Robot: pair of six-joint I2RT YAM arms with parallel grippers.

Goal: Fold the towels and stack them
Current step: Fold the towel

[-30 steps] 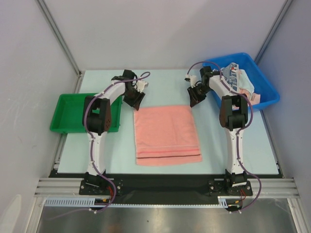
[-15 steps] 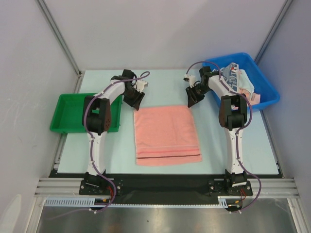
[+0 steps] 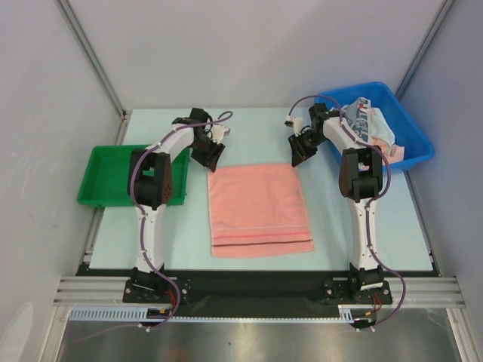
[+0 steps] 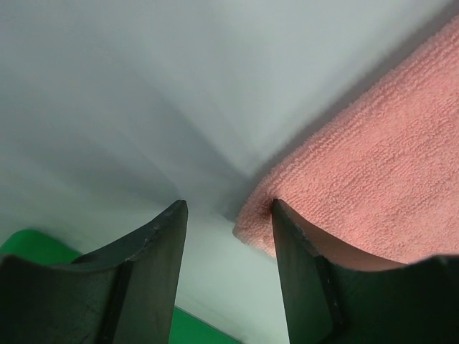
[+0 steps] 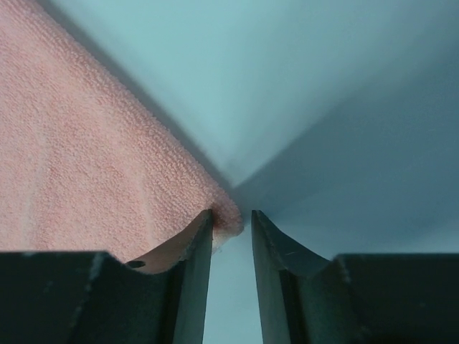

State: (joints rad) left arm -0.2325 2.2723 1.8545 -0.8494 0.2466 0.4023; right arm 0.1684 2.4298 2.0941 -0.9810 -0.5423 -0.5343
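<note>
Salmon-pink terry, the towel (image 3: pixel 259 210) lies flat and open in the middle of the pale table (image 3: pixel 181 241), between the two arms. A thin dark stripe crosses it close to its near hem; the rest is plain, with no fold in it. Its sides run roughly square to the table edge.

At the towel's far left corner the left gripper (image 3: pixel 209 156) reaches down. In the left wrist view its fingers are spread wide (image 4: pixel 227 208), and the rounded corner of the cloth sits in the gap, hard by one finger, the table showing beside the other. At the far right corner the right gripper (image 3: pixel 299 153) does likewise. Its jaws (image 5: pixel 232 215) stand close with a narrow slit left between them, and the corner's tip pokes into that slit against one finger, not pinched.

The green tray (image 3: pixel 106 175) sits at the left edge of the table, just beyond the left arm's elbow. At the far right the blue bin (image 3: pixel 411 147) holds a crumpled heap of towels (image 3: pixel 370 124), navy-and-white patterned cloth uppermost with white beside it and a bit of pink at the near side. The right arm's forearm crosses in front of the bin's left wall.
</note>
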